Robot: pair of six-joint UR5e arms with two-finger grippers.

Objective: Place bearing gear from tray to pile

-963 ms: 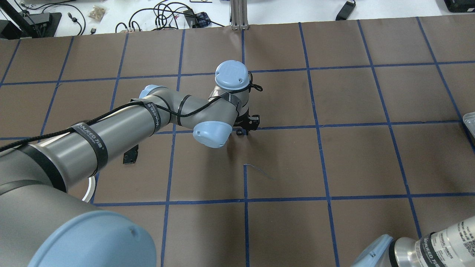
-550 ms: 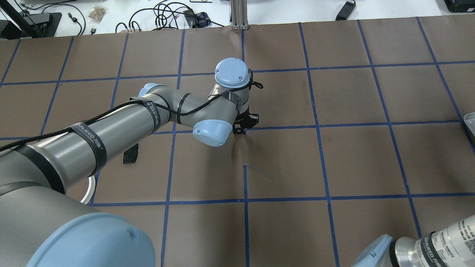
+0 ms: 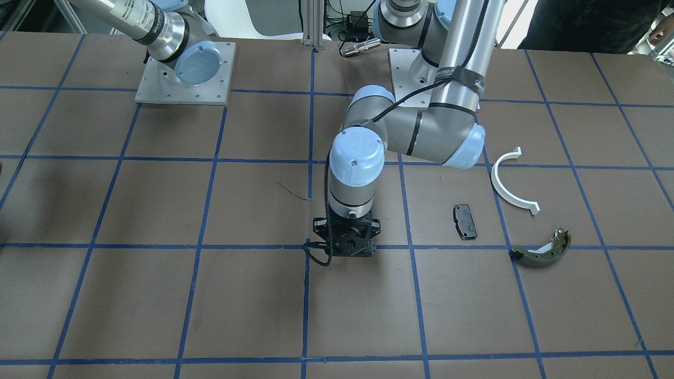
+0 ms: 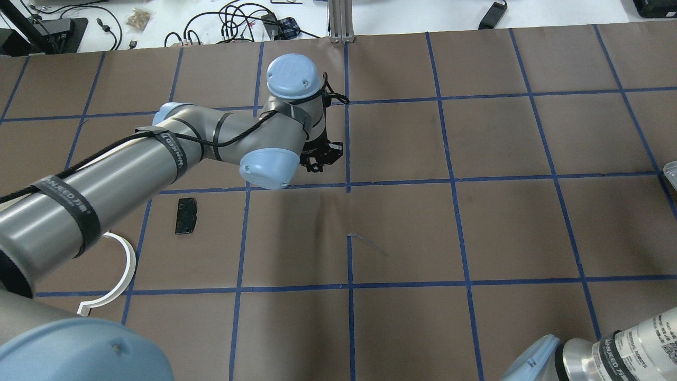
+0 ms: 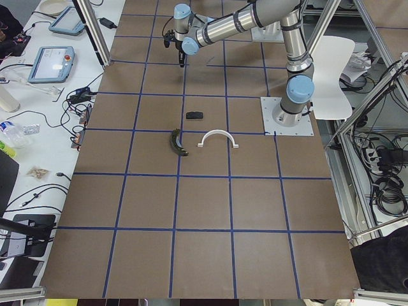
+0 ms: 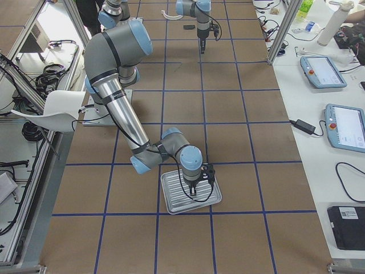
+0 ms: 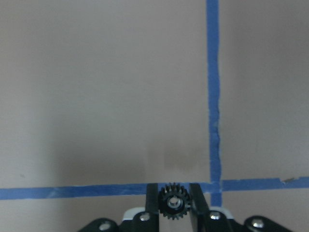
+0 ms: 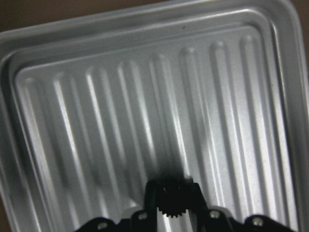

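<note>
Over the middle of the bench (image 3: pixel 158 305), well apart from the pile (image 3: pixel 465 221), left jaws are clamped on a bearing gear (image 7: pixel 173 204). Right jaws pinch a second gear (image 8: pixel 169 199) above the tray (image 8: pixel 96 121). Judged step: transport. Next: traverse to pile, lower, release.

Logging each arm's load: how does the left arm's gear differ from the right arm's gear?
The left gear hangs over brown table by a blue tape cross; the right gear over the ribbed metal tray. The left gear shows a silvery hub; the right gear's centre is shadowed. Both are small, black, toothed, pinched between jaws.
</note>
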